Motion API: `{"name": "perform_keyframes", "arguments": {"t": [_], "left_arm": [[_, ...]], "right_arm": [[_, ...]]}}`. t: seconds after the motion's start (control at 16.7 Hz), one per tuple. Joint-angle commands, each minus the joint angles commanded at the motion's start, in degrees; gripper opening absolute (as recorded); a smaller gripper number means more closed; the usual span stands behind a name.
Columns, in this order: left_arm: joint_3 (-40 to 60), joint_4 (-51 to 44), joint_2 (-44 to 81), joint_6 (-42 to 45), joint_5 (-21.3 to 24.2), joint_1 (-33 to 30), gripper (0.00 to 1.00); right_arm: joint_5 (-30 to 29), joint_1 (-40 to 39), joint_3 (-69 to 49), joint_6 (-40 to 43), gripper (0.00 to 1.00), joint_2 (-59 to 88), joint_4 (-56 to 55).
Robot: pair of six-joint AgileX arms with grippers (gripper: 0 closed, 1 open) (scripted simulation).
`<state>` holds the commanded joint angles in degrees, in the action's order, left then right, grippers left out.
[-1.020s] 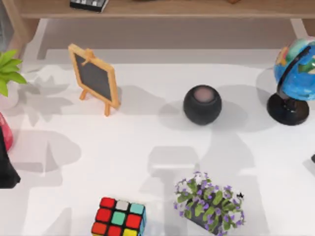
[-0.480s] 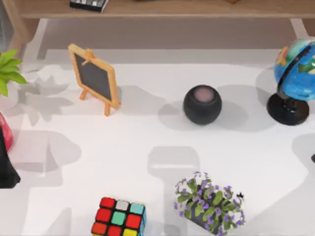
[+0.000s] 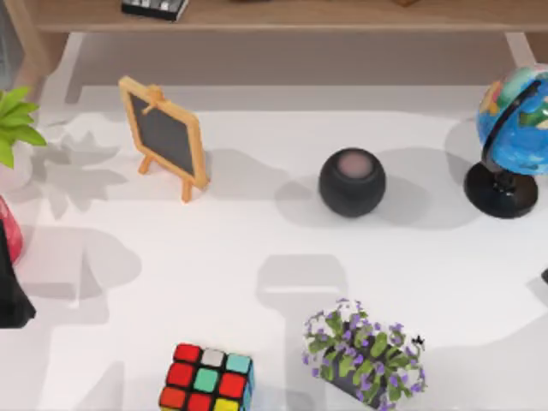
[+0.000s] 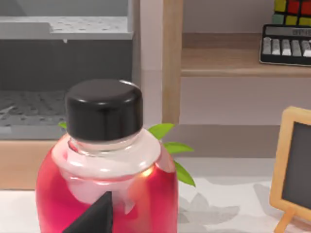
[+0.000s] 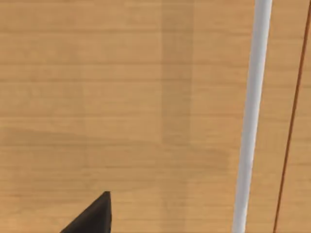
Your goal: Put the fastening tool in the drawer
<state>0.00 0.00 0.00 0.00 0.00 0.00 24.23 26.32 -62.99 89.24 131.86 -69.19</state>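
The white table (image 3: 257, 248) was the broadest thing before me, with a wooden shelf (image 3: 342, 15) running along its far edge. A blue globe (image 3: 512, 128) on a black stand stood at the right edge toward the far right corner. A small wood-framed chalkboard (image 3: 164, 137) stood on its easel toward the far left corner. A pot of purple flowers (image 3: 364, 353) sat at the near edge, right of the middle. A round black speaker (image 3: 352, 182) stood mid-table, well apart from it. A colour cube (image 3: 205, 378) lay at the near edge, left of the flowers. A red bottle (image 4: 107, 179) with a black cap (image 4: 104, 108) stood at the left edge, green leaves (image 4: 170, 141) just behind it.

My left pincer (image 4: 92, 218) hung just beside that bottle, and I could not tell whether it was wide or narrow. My right pincer (image 5: 92, 216) faced a wooden panel (image 5: 121, 97) crossed by a white bar (image 5: 250, 116); its width I could not tell either. Where the fastening tool lay I could not tell.
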Motion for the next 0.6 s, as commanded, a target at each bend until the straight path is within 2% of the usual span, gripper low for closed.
{"name": "perform_keyframes", "arguments": {"t": [0.6], "left_arm": [[0.0, 0.0, 0.0, 0.0, 0.0, 0.0, 1.0]], "right_arm": [[-1.4, -1.3, -6.5, 0.0, 1.0, 3.0, 3.6]]}}
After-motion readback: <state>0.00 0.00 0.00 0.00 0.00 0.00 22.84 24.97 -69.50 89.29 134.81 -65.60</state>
